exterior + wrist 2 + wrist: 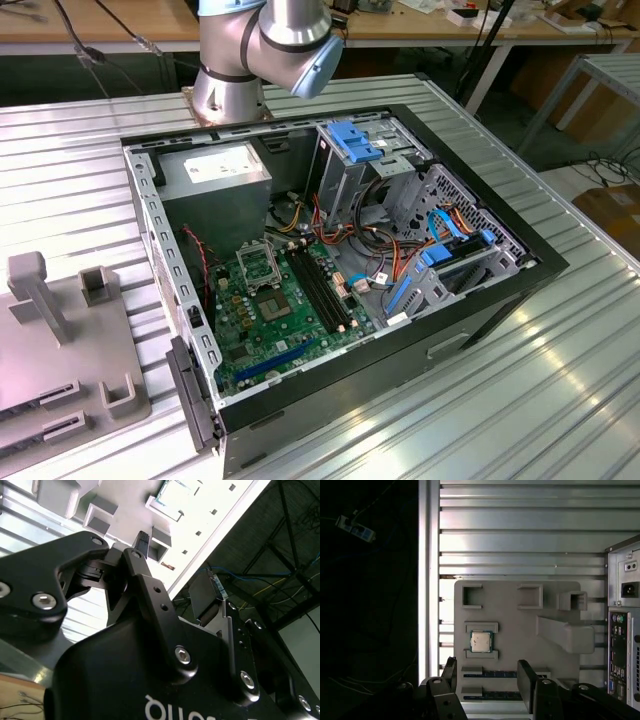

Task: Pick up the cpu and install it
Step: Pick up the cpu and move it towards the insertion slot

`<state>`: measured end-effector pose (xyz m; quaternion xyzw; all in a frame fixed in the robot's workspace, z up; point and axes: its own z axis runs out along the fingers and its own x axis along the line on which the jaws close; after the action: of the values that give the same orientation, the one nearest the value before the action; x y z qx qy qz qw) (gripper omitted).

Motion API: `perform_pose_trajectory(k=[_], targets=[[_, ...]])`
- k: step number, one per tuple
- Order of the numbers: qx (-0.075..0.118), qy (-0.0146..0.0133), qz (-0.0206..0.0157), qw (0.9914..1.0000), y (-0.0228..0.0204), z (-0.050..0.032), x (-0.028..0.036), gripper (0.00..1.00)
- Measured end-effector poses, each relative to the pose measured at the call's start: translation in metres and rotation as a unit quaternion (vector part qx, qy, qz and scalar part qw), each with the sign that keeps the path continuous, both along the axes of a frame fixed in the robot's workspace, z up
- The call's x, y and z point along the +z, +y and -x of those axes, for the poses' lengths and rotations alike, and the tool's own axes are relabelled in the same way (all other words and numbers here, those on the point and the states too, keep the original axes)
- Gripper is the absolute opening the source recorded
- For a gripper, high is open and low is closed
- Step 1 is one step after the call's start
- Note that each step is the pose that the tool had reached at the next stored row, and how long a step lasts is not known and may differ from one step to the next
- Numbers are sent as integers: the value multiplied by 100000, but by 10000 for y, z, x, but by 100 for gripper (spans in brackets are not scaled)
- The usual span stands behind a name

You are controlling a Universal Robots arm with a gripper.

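The cpu (481,641) is a small square chip with a dull grey top. It lies flat in a raised holder on the grey fixture plate (520,615), and the second wrist view shows the cpu (172,497) too. My gripper (488,676) hangs above the plate, apart from the chip, open with nothing between its black fingers (526,677). Both fingertips show in the second wrist view. In the exterior view the open computer case (500,300) holds the green motherboard (290,330) with its metal socket frame (258,268).
The fixture plate (60,350) sits at the exterior view's left on the ribbed metal table (560,400). It carries upright blocks (565,630) and long slots (505,674). The case's rear panel (622,630) stands beside the plate. Cables and drive cages (400,190) crowd the case.
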<state>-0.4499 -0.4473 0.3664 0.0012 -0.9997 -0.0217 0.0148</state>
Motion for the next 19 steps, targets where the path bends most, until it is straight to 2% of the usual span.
perform_pose_trajectory(k=[5,9,16,19], targets=[[16,9,6,100000,-13,-1,-23,60],[3,-2,-4,100000,-60,0,-111,60],[705,25,-1,99998,-86,0,-259,60],[1265,198,1,99992,-117,0,-313,60]])
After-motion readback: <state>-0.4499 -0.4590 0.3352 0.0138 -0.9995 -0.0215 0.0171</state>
